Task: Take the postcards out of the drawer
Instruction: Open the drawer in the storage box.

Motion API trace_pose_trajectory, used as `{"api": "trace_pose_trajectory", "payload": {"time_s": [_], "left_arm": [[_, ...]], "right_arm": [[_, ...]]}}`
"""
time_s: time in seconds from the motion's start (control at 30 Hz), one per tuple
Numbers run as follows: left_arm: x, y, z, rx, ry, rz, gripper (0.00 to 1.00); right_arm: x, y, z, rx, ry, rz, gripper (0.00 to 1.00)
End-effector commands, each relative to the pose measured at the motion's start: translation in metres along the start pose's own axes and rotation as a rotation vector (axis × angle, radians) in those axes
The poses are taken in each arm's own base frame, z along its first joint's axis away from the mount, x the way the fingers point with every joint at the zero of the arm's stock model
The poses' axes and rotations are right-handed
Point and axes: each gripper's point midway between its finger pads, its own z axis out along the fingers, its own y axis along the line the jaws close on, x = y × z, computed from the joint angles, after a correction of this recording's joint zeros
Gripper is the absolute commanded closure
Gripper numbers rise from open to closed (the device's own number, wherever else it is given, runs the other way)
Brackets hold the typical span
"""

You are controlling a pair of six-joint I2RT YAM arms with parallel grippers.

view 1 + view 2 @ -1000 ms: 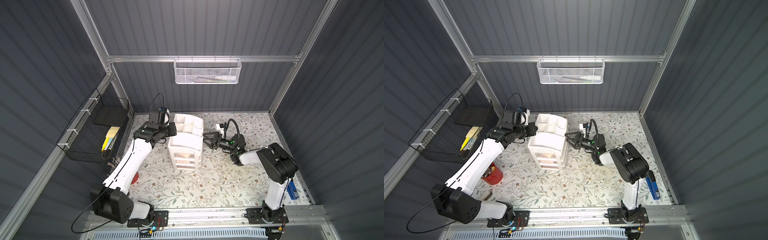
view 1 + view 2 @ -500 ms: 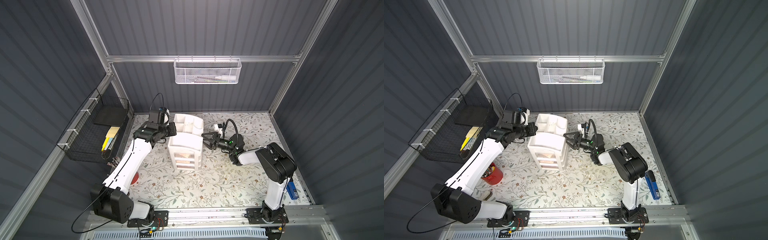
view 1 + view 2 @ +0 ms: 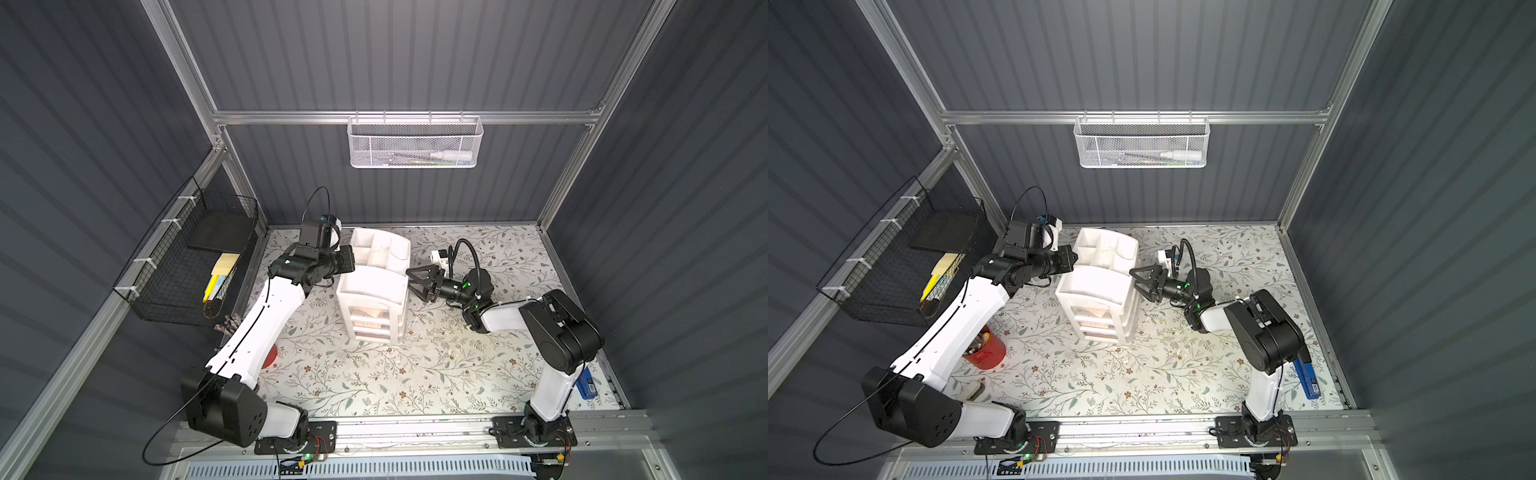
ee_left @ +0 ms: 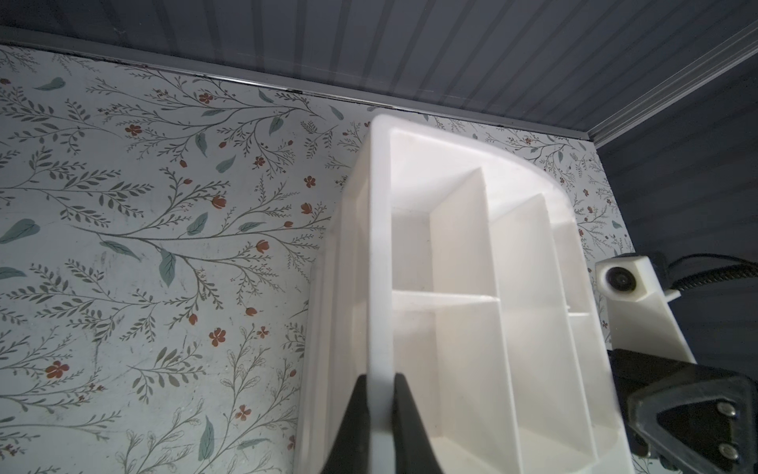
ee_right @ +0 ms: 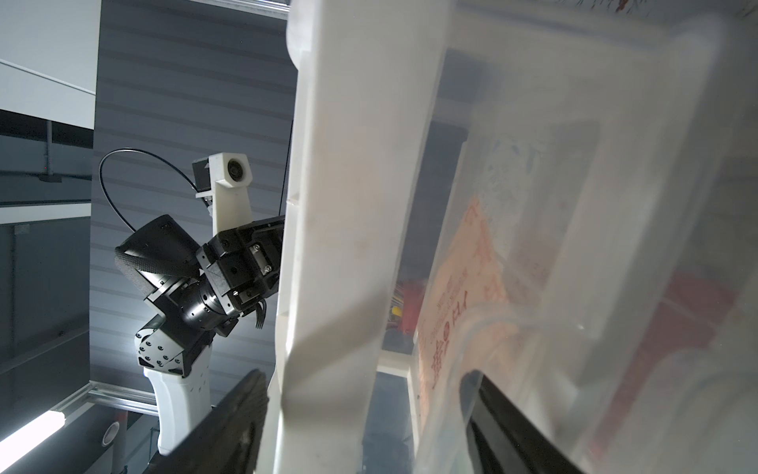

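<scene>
Scene almost unchanged from a second earlier: left gripper (image 4: 379, 383) stays pinched on the rim wall of the white organizer (image 3: 374, 286), right gripper (image 3: 414, 284), jaws spread, straddles its top side edge, and the postcards (image 5: 463, 287) lie inside its top translucent drawer (image 3: 371, 313).

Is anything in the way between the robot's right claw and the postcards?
Yes. The postcards lie inside the clear drawer, which looks closed. The drawer's clear wall stands between the right gripper and them.
</scene>
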Motion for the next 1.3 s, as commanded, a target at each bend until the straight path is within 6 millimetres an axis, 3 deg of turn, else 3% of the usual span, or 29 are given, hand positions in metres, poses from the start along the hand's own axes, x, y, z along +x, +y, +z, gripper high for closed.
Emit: {"api": "trace_pose_trajectory", "payload": {"time_s": [0.0,0.43,0.77,0.93,0.97,1.27], "left_arm": [[0.028,0.023,0.006,-0.101,0.1,-0.01,1.0],[0.022,0.033,-0.001,-0.163,0.069,-0.018,1.0],[0.015,0.025,-0.005,-0.133,0.066,0.005,1.0],[0.016,0.025,-0.006,-0.137,0.076,0.022,1.0],[0.003,0.02,-0.013,-0.126,0.043,0.031,1.0],[0.0,0.016,-0.019,-0.114,0.039,0.052,1.0]], "right_arm": [[-0.002,0.048,-0.008,-0.116,0.0,-0.127,0.24],[-0.003,0.057,-0.023,-0.119,-0.008,-0.15,0.27],[-0.011,0.031,-0.045,-0.063,0.017,-0.091,0.27],[-0.014,0.025,-0.054,-0.048,0.024,-0.079,0.28],[-0.015,0.025,-0.056,-0.047,0.027,-0.076,0.28],[-0.019,0.014,-0.063,-0.026,0.042,-0.043,0.29]]}}
